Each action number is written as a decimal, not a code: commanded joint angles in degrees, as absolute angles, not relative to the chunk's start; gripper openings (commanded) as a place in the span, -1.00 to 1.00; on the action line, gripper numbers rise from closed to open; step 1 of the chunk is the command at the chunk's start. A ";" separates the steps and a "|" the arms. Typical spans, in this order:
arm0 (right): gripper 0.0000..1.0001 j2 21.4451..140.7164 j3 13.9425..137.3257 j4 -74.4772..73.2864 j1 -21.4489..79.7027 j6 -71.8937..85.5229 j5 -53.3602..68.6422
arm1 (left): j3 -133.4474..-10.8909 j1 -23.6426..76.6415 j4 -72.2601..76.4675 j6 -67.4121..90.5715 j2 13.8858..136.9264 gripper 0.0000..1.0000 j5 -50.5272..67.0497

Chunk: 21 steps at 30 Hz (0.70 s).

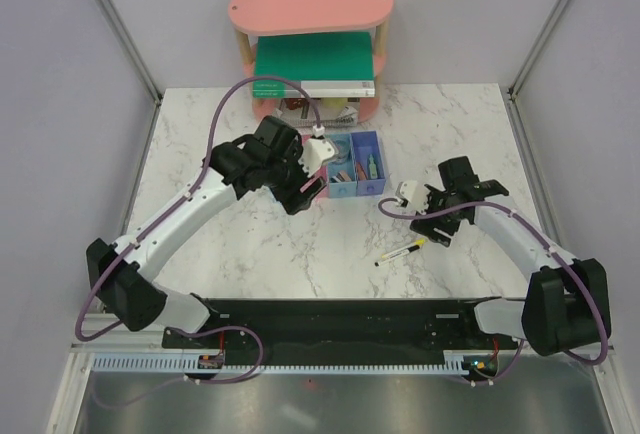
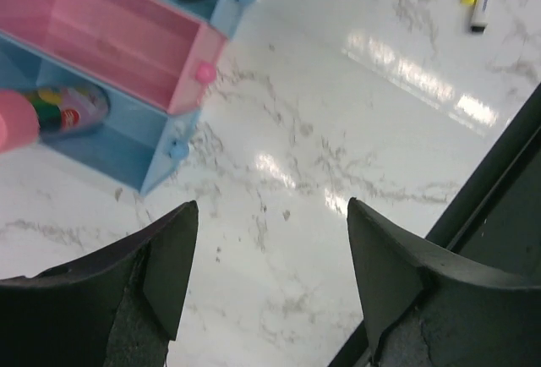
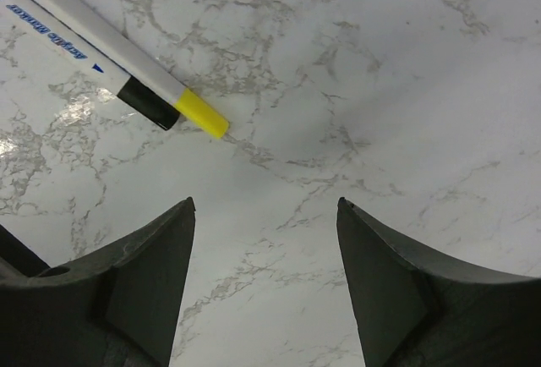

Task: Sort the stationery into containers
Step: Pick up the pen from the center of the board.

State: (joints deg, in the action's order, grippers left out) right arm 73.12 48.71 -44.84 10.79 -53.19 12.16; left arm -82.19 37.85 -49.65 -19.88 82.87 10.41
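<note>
A white marble counter point(image 1: 250, 244) carries a row of 4 narrow plastic containers point(image 1: 367, 190), and 2 robot arms reach over it. The left end effector point(image 2: 270, 210) hangs above bare counter with its 2 dark fingers point(image 2: 169, 257) spread wide and nothing between them. In its wrist view the containers sit ahead of the fingertips and off to the left, near but not touching: a pink compartment is closest to the centre, with a blue compartment on each side of it. The blue one at the left edge of that view holds a clear roll point(image 2: 72, 105) with colourful print, with a pink-red piece point(image 2: 13, 122) beside it. The right end effector point(image 3: 265, 206) is also wide open and holds nothing, poised over the counter. A yellow-tipped pen point(image 3: 161, 101) and a black-tipped pen lie side by side on the counter just ahead of its left finger, and the yellow tip points toward the gap between the fingers without touching either. From above, the pens lie well apart from the containers, just to the left of the right end effector and nearer the arm bases. Beyond the containers stands a pink oval shelf point(image 1: 310, 4) holding a green book point(image 1: 315, 59).
</note>
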 commanded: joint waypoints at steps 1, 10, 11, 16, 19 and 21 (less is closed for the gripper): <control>0.51 73.21 45.97 -42.37 15.02 -56.69 11.16 | -78.67 37.71 -55.89 -27.33 77.00 0.56 7.83; 0.45 78.66 44.03 -36.57 19.33 -58.10 6.86 | -78.75 37.62 -59.33 -28.13 74.01 0.57 7.21; 0.42 79.71 44.29 -36.21 19.51 -58.10 6.51 | -78.58 37.62 -59.15 -28.21 73.48 0.57 7.03; 0.32 82.87 45.00 -33.93 20.04 -58.45 6.07 | -77.35 37.35 -59.50 -28.39 72.42 0.58 6.59; 0.27 84.02 45.00 -32.88 20.74 -58.27 6.24 | -77.17 37.27 -59.59 -28.39 72.33 0.59 6.50; 0.20 83.85 44.56 -32.43 21.53 -58.27 6.85 | -77.08 37.18 -59.59 -28.39 72.33 0.58 6.42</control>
State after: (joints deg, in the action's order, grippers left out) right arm 83.57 44.27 -35.46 20.14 -57.34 6.17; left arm -77.38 37.56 -58.89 -26.44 73.76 7.33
